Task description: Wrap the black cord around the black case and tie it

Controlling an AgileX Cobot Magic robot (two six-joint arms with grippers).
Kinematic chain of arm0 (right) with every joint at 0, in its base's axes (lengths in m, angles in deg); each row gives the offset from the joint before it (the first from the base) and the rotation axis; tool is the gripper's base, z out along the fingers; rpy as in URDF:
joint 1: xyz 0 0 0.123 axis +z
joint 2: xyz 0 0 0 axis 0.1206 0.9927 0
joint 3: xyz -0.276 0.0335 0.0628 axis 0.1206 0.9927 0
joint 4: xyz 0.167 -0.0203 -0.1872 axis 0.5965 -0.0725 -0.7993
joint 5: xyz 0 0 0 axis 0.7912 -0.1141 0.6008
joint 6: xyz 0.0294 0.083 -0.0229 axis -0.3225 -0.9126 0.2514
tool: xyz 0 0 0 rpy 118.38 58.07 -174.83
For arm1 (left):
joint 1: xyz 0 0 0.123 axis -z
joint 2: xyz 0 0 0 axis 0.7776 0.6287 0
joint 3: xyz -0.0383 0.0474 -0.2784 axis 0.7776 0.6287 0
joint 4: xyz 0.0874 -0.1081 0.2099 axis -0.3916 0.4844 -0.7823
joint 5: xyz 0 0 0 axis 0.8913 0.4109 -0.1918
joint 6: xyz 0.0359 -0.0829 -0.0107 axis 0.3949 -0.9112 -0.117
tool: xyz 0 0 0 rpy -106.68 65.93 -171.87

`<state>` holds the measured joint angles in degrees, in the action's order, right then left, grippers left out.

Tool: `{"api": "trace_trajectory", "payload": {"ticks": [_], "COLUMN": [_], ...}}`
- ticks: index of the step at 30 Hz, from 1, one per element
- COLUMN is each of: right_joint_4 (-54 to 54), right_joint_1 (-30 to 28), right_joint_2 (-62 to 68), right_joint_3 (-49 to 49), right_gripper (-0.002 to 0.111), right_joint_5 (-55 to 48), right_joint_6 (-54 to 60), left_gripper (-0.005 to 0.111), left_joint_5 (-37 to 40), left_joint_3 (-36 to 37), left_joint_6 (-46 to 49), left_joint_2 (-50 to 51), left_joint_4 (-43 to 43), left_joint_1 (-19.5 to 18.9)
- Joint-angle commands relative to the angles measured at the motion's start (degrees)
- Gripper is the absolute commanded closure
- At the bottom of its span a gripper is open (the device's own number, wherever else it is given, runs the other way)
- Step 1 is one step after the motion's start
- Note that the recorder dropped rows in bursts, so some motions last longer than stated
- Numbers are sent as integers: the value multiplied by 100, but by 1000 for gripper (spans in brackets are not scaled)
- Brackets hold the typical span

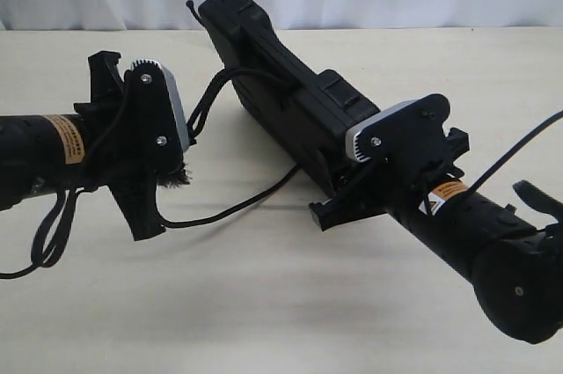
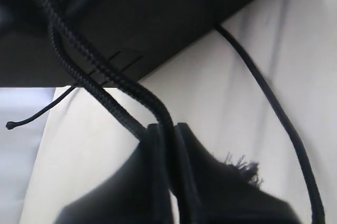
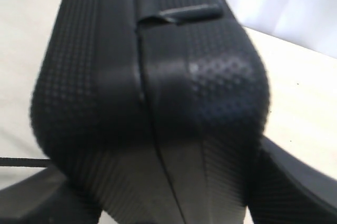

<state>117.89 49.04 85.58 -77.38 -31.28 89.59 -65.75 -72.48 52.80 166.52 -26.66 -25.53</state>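
Black braided cord sits pinched, two strands together, in my left gripper, which is closed on it with the frayed tuft just beside. My right gripper clamps one end of the case, tipped up on edge over the table. One strand climbs over the case's middle and another sags through the air and under it. The knotted tip lies free beyond. I judge one slack turn roughly laid, with the tightening and the whole knot left to do.
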Motion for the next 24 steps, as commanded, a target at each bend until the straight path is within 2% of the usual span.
{"api": "trace_trajectory", "payload": {"ticks": [1, 8, 12, 19, 24], "right_joint_4": [20, 20, 20, 20, 20], "right_joint_1": [-3, -3, -3, -3, -3], "right_joint_2": [96, 96, 96, 96, 96], "right_joint_3": [93, 93, 93, 93, 93], "right_gripper": [104, 104, 104, 104, 104], "right_joint_5": [-1120, -988, -988, -1000, -1048], "right_joint_6": [-77, -84, -84, -84, -84], "left_gripper": [107, 107, 107, 107, 107], "left_joint_5": [-332, 659, 817, 880, 1008], "left_joint_3": [14, 14, 14, -11, -284], "left_joint_6": [-59, 283, 243, 63, -314], "left_joint_2": [125, 125, 125, 137, 142], "left_joint_4": [82, 41, 148, 243, 243], "left_joint_1": [52, 23, -123, -123, -123]}}
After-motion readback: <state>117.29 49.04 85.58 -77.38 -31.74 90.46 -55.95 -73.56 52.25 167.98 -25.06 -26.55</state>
